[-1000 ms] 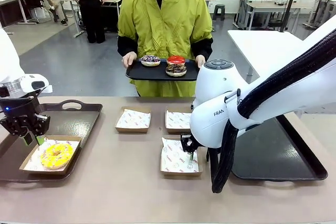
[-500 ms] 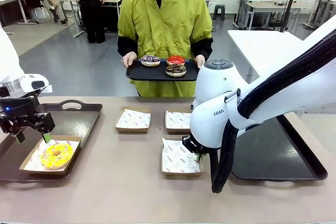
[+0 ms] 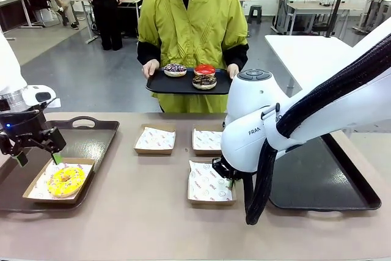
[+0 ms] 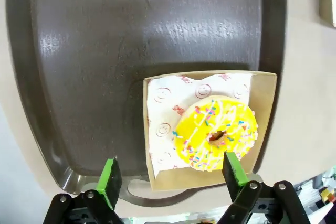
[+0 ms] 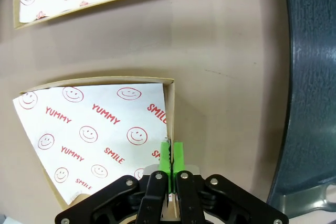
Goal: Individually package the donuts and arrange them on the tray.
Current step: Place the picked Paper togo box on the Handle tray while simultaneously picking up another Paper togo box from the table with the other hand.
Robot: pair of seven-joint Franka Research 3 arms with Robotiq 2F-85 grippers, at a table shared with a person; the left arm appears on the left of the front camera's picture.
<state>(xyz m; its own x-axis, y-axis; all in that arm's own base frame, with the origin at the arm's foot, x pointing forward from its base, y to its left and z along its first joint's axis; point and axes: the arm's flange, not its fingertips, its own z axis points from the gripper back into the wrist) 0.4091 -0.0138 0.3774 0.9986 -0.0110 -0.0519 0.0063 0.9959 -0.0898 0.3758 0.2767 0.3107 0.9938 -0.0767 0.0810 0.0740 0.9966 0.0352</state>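
1. Left claw (image 3: 39,158) (image 4: 170,171) – released. Both green pads stand wide apart, touching nothing, and I hover over the near end of the dark rectangular plastic tray (image 3: 85,139) (image 4: 105,51) on my left side of the table.

2. Below that claw lies the yellow-iced ring donut (image 3: 66,180) (image 4: 215,135). Its icing is bright and glossy, scattered with small coloured sprinkles, and its hole is small and brown-edged. It lies flat with the hole facing straight up at my wrist camera. Being round, it has no long axis. It sits in a shallow brown cardboard box (image 3: 36,197) (image 4: 265,124) lined with white paper printed with red smileys, and that box rests on the dark tray at its near edge.

3. Right claw (image 3: 227,180) (image 5: 171,153) – clenched, pads pressed together on the side wall of a second cardboard box (image 3: 208,202) (image 5: 169,103), which is lined with the same paper and stands near the table's middle.

4. Across the table a person holds a black serving tray (image 3: 183,84) bearing a red glazed donut (image 3: 204,69), a dark chocolate donut (image 3: 204,82) just in front of it, and a sprinkled dark donut (image 3: 175,69) beside them.
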